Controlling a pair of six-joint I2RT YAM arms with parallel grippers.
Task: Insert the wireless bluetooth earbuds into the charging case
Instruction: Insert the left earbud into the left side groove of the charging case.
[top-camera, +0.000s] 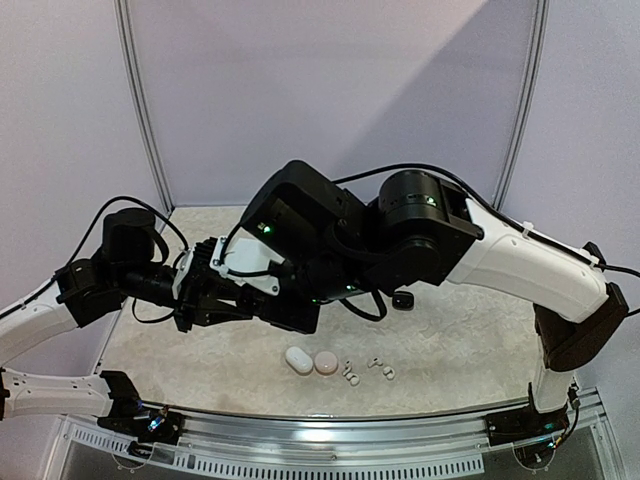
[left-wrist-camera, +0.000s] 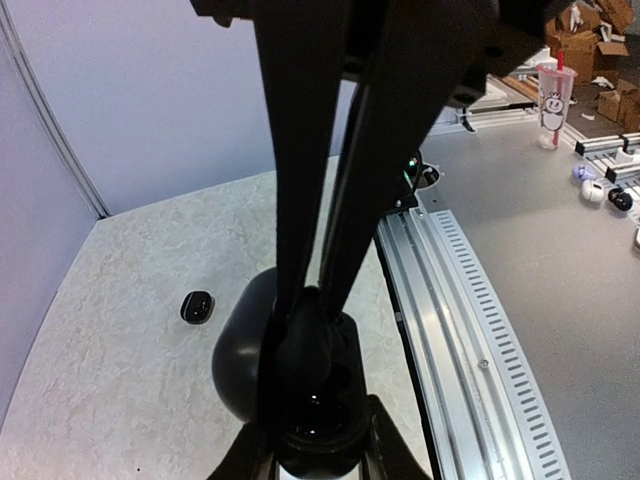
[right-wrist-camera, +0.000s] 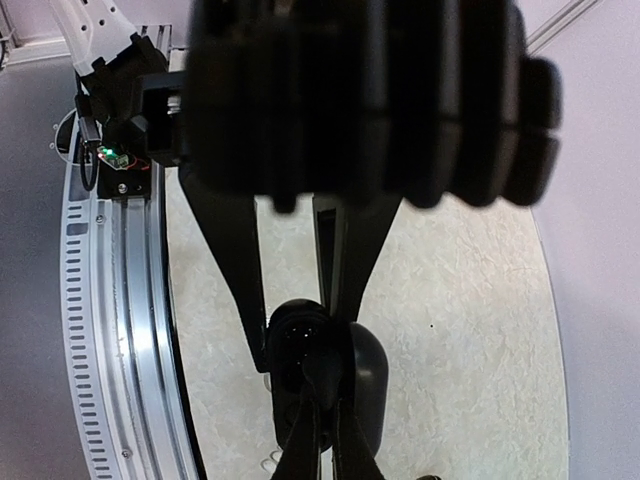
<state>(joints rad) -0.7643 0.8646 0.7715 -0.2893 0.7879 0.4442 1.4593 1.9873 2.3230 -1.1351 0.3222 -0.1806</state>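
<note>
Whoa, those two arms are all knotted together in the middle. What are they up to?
The two arms meet above the pale table. The left hand appears to grip a glossy black oval charging case whose lid looks open. The right hand, closed, has its fingertips at the case. Whether it pinches a bud is hidden. A white oval case, a pinkish oval case, a few tiny white earbuds and a small black case lie on the table.

No legible text or numbers; only cartoon-like face printed on cup (left-wrist-camera: 553, 100).
</note>
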